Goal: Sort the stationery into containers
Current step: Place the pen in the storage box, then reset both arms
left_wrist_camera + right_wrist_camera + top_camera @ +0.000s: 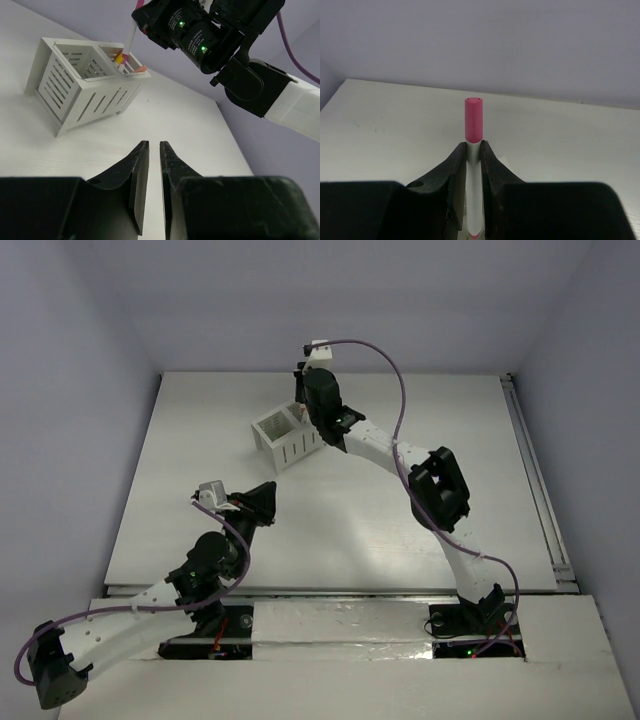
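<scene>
1. The left gripper (154,145) has its fingers only a slit apart and holds nothing. It sits well above the counter (175,115), at about 7 o'clock from the organiser, and points toward it.
2. The organiser (65,92) stands skewed toward the back of the counter. Its left compartment looks empty. In the right one, yellow and orange caps (121,59) show at the rim.
3. The right gripper (473,146) is clamped on the magenta-capped pen (473,117) right over that right compartment. This arm is plainly the nearer one.
4. The pen's long axis runs near upright, leaning a little toward 1 o'clock in the left wrist view. Its lower end points down at the right compartment, so I judge the next move to be a release.
5. The pen's lower end merges with the caps there. It is probably at the rim, but I cannot tell whether it is already inside. The right wrist view shows no organiser, and the number of pens inside is unclear.
</scene>
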Available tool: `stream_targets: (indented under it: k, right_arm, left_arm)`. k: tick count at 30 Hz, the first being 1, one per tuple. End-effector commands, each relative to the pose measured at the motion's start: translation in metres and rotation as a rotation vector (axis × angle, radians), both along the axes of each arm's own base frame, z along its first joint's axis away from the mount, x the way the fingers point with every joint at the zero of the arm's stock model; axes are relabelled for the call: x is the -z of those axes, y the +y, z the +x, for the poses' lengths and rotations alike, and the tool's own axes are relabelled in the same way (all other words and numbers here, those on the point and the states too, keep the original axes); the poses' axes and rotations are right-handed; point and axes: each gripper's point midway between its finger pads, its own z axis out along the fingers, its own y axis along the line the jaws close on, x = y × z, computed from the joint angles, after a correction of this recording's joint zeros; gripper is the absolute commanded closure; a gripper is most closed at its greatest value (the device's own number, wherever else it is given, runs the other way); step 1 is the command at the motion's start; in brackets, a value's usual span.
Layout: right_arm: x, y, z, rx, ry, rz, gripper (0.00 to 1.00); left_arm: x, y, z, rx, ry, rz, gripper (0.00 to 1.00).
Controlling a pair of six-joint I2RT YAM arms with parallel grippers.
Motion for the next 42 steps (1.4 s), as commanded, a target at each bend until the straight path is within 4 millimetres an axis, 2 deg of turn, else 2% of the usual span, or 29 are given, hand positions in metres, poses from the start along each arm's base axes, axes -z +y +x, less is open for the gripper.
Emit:
stream_targets:
  k: [1, 2, 4, 10, 11, 15, 17, 18, 19, 20, 21, 22, 23, 24, 25, 26, 27, 28, 29, 30, 31, 32, 33, 34, 35, 36, 37, 40, 42]
  right_arm:
    - [-0.012, -0.006, 0.001, 0.028, -0.037, 0.046, 0.88]
    - [-0.017, -0.004, -0.001, 0.009, -0.047, 0.060, 0.84]
    - [-0.022, -0.003, -0.003, 0.000, -0.051, 0.065, 0.67]
    - [-0.033, -0.010, -0.008, 0.012, -0.043, 0.048, 0.40]
    - [-0.031, -0.011, -0.011, 0.005, -0.039, 0.051, 0.39]
    - [-0.082, -0.028, -0.035, -0.016, -0.087, 0.119, 0.39]
    - [-0.102, -0.038, -0.050, -0.027, -0.111, 0.151, 0.52]
    - [-0.088, -0.045, -0.059, -0.027, -0.084, 0.132, 0.78]
    - [-0.120, -0.061, -0.077, -0.028, -0.123, 0.179, 0.93]
    - [-0.126, -0.070, -0.088, -0.026, -0.135, 0.197, 1.00]
    - [-0.131, -0.080, -0.099, -0.028, -0.141, 0.207, 1.00]
    - [-0.101, -0.091, -0.111, -0.023, -0.096, 0.175, 1.00]
    - [-0.133, -0.112, -0.133, -0.017, -0.152, 0.240, 1.00]
    - [-0.132, -0.122, -0.145, -0.015, -0.152, 0.253, 1.00]
    - [-0.103, -0.134, -0.157, -0.003, -0.105, 0.241, 1.00]
    - [-0.122, -0.155, -0.178, 0.010, -0.138, 0.284, 1.00]
    - [-0.118, -0.166, -0.189, 0.019, -0.133, 0.293, 1.00]
    - [-0.091, -0.176, -0.199, 0.030, -0.089, 0.273, 0.95]
    - [-0.082, -0.189, -0.208, 0.060, -0.069, 0.262, 0.92]
    - [-0.096, -0.208, -0.225, 0.075, -0.101, 0.300, 0.88]
    - [-0.091, -0.219, -0.233, 0.095, -0.092, 0.300, 0.82]
    - [-0.067, -0.234, -0.240, 0.148, -0.050, 0.274, 0.79]
    - [-0.080, -0.252, -0.255, 0.167, -0.082, 0.316, 0.76]
    - [-0.077, -0.261, -0.263, 0.187, -0.078, 0.335, 0.62]
    - [-0.077, -0.271, -0.270, 0.206, -0.083, 0.350, 0.54]
    - [-0.065, -0.281, -0.277, 0.234, -0.063, 0.331, 0.46]
    - [-0.077, -0.294, -0.290, 0.236, -0.097, 0.374, 0.32]
    - [-0.080, -0.315, -0.309, 0.258, -0.123, 0.418, 0.18]
    - [-0.073, -0.322, -0.316, 0.265, -0.106, 0.415, 0.16]
  left_arm:
    - [-0.006, 0.002, 0.001, -0.016, -0.017, -0.015, 0.88]
    - [-0.006, 0.002, 0.002, -0.016, -0.016, -0.014, 0.88]
    - [-0.006, 0.002, 0.002, -0.018, -0.016, -0.013, 0.88]
    - [-0.007, 0.002, 0.002, -0.017, -0.020, -0.013, 0.87]
    - [-0.007, 0.002, 0.002, -0.017, -0.020, -0.012, 0.87]
    - [-0.007, -0.001, 0.003, -0.013, -0.020, -0.010, 0.85]
    - [-0.007, -0.005, 0.004, -0.002, -0.016, -0.003, 0.82]
    - [-0.011, -0.007, 0.004, 0.006, -0.018, -0.011, 0.80]
    - [-0.011, -0.008, 0.004, 0.010, -0.013, -0.010, 0.78]
    - [-0.012, -0.010, 0.004, 0.017, -0.010, -0.014, 0.74]
    - [-0.015, -0.012, 0.003, 0.028, -0.010, -0.033, 0.70]
    - [-0.020, -0.015, 0.001, 0.049, -0.017, -0.047, 0.67]
    - [-0.023, -0.015, 0.000, 0.056, -0.021, -0.059, 0.61]
    - [-0.027, -0.017, -0.001, 0.068, -0.026, -0.074, 0.57]
    - [-0.030, -0.020, -0.003, 0.091, -0.027, -0.088, 0.48]
    - [-0.034, -0.021, -0.005, 0.104, -0.034, -0.098, 0.43]
    - [-0.037, -0.022, -0.006, 0.113, -0.037, -0.102, 0.40]
    - [-0.042, -0.025, -0.007, 0.128, -0.033, -0.107, 0.37]
    - [-0.045, -0.025, -0.007, 0.132, -0.029, -0.105, 0.32]
    - [-0.057, -0.025, -0.008, 0.137, -0.038, -0.118, 0.30]
    - [-0.054, -0.027, -0.009, 0.144, -0.020, -0.093, 0.28]
    - [-0.055, -0.028, -0.009, 0.147, -0.012, -0.082, 0.24]
    - [-0.065, -0.028, -0.009, 0.151, -0.017, -0.083, 0.22]
    - [-0.058, -0.029, -0.009, 0.152, 0.012, -0.043, 0.22]
    - [-0.057, -0.029, -0.009, 0.153, 0.025, -0.026, 0.21]
    - [-0.058, -0.029, -0.009, 0.151, 0.035, -0.015, 0.20]
    - [-0.059, -0.028, -0.009, 0.149, 0.051, 0.003, 0.20]
    - [-0.067, -0.024, -0.011, 0.145, 0.058, 0.007, 0.19]
    - [-0.078, -0.018, -0.015, 0.146, 0.036, -0.005, 0.18]
